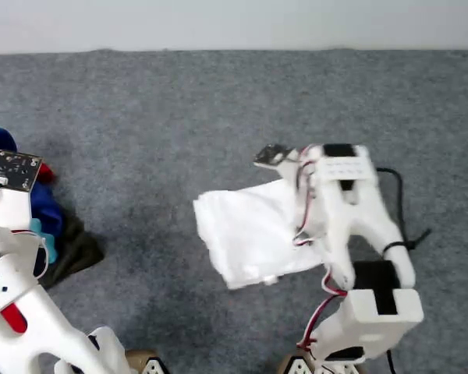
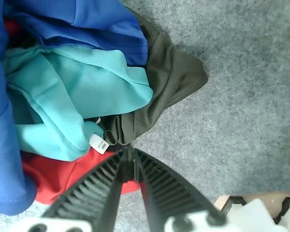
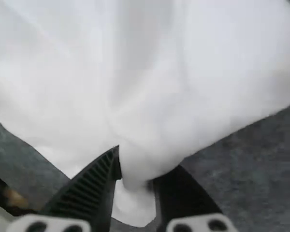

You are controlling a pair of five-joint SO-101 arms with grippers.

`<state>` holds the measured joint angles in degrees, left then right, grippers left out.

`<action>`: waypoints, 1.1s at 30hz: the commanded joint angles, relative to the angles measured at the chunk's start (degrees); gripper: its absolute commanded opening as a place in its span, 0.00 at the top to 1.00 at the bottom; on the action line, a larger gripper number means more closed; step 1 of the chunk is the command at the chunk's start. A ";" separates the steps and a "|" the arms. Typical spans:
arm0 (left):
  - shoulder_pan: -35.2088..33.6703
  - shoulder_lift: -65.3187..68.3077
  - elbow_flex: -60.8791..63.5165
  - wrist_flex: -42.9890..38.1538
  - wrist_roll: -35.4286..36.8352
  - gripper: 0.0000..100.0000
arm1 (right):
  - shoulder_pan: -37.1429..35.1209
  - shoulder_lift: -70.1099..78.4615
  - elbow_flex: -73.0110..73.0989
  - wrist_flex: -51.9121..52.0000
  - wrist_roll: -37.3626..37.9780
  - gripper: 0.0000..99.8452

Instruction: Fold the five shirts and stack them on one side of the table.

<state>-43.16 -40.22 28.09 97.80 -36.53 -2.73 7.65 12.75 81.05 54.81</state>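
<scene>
The right gripper (image 3: 144,164) is biting into the white shirt (image 1: 246,234). Its fingers (image 3: 94,188) are drawn close together with a bunched ridge of white cloth squeezed between them. That shirt is lying near the middle of the desk (image 1: 179,101), a little toward the near edge. It is rumpled but already roughly squared off, so I'm reading this grip on its right-hand side as a hold for turning a flap over or dragging the shirt flat.

Over at the left edge, the left gripper (image 2: 129,151) is hovering low above the heap (image 1: 62,249) of waiting shirts. Its fingers (image 2: 159,186) are closed tip to tip, and I'm seeing no cloth caught between them. It is looking parked there while the white one gets worked.

In that heap the blue shirt (image 2: 87,24) is riding on top, with the teal shirt (image 2: 72,92) spilling out beneath it. The dark olive shirt (image 2: 169,77) is poking out toward the open desk, and the red shirt (image 2: 58,174) is lying lowest, right under the fingertips. All four are tangled together, so pulling one free is going to tug on the others.

The right arm (image 1: 359,234) itself is hanging over the white shirt's right side and hiding that hem from above.
</scene>
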 commanded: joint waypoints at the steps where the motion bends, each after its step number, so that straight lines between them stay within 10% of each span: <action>1: 0.26 -1.32 -0.48 -0.79 0.00 0.98 | 4.88 -0.84 -11.34 0.04 15.47 0.99; 7: 0.26 -1.32 -0.40 -0.97 0.00 0.98 | 3.12 9.54 -28.13 0.40 24.62 0.99; 15: 0.26 -1.32 -0.40 -0.97 0.00 0.98 | -0.57 15.43 -35.43 1.71 15.03 0.89; 19: 0.26 -1.32 -0.40 -0.88 0.00 0.98 | -0.40 14.29 -38.95 5.67 2.11 0.74; 33: 0.26 -1.23 -0.40 -1.05 0.00 0.98 | -3.91 7.87 -40.62 20.26 -55.47 0.73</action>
<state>-43.16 -40.22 28.09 97.80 -36.53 -5.01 19.96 -25.05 98.99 8.57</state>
